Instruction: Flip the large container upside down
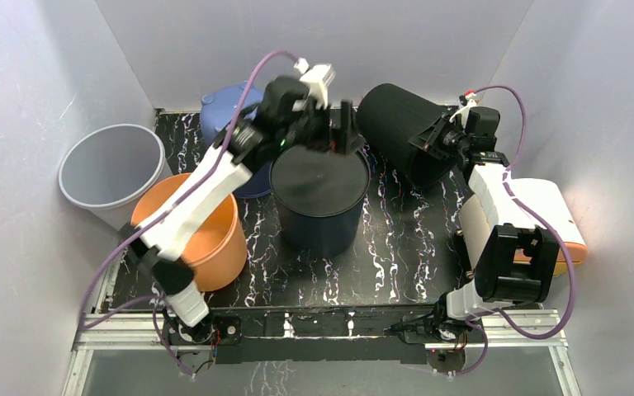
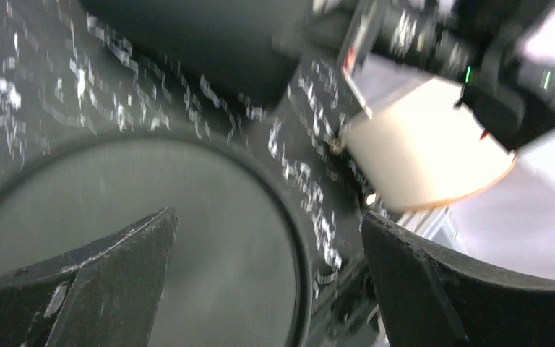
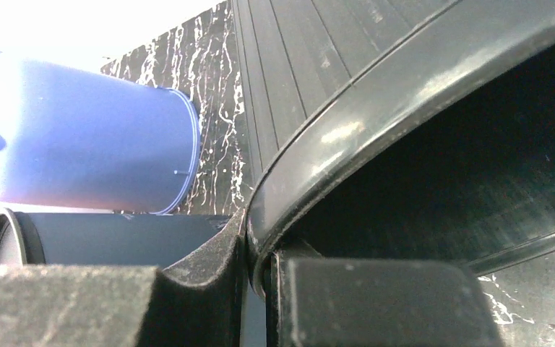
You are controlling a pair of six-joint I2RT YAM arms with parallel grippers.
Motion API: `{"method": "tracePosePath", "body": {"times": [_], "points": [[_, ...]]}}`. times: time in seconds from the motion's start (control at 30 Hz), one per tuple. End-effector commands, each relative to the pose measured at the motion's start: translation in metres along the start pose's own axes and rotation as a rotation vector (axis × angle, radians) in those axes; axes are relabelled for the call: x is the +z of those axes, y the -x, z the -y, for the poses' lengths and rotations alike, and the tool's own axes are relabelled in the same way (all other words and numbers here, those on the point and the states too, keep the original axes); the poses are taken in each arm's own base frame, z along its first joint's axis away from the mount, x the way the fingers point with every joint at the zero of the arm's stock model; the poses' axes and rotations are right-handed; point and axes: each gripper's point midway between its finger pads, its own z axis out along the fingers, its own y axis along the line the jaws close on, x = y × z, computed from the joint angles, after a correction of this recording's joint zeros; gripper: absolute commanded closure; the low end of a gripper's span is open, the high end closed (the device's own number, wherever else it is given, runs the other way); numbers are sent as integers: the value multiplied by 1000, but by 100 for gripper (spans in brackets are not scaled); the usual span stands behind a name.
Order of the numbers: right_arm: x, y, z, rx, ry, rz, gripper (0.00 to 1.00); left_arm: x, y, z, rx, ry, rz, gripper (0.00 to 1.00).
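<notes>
Black ribbed plastic, the large container [image 1: 396,132] lies tipped on its side, its open mouth turned towards the right gripper [image 1: 439,148] and its closed base pointing away from it. The jaws there are narrow and clamped on the rim. In the right wrist view, one finger of the right gripper [image 3: 260,260] sits outside the lip and the other inside the mouth, with the large container [image 3: 318,50] pinched between them. Whether its lower side touches the counter [image 1: 404,256] I cannot tell.

The left gripper [image 1: 338,132] hangs with its jaws spread wide just above a dark navy tub [image 1: 320,202], which stands directly beneath them with a flat round face upward. In the blurred left wrist view, one finger of the left gripper [image 2: 267,217] lies over that face of the navy tub [image 2: 188,231] and the other reaches past its edge.

A blue container [image 1: 223,111] sits to the left of the left jaws. An orange bucket [image 1: 215,239] and a grey bucket [image 1: 111,169] stand well apart from them, beside the arm
</notes>
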Motion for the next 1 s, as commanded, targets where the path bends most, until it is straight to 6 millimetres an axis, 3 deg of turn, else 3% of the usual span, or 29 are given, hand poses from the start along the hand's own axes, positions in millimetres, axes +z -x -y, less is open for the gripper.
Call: {"method": "tracePosePath", "body": {"times": [0.0, 0.07, 0.17, 0.27, 0.5, 0.73, 0.97], "points": [[-14, 5, -26, -36, 124, 23, 100, 31, 45, -15, -82, 21, -55, 2], [-15, 4, -35, -27, 170, 13, 100, 46, 59, -20, -100, -11, -52, 2], [-13, 0, -35, -6, 177, -17, 100, 63, 64, -3, -121, -170, -77, 2], [-12, -6, -27, 5, 139, -38, 100, 80, 43, 14, -129, -273, -153, 2], [-14, -22, -17, 30, 109, -76, 100, 99, 17, 5, -100, -252, -183, 2], [-19, -34, -19, 49, 117, -117, 100, 80, -27, -1, -68, -162, -315, 2], [-28, -43, -30, 59, 168, -158, 100, 40, -73, 0, -83, -112, -401, 2]]}}
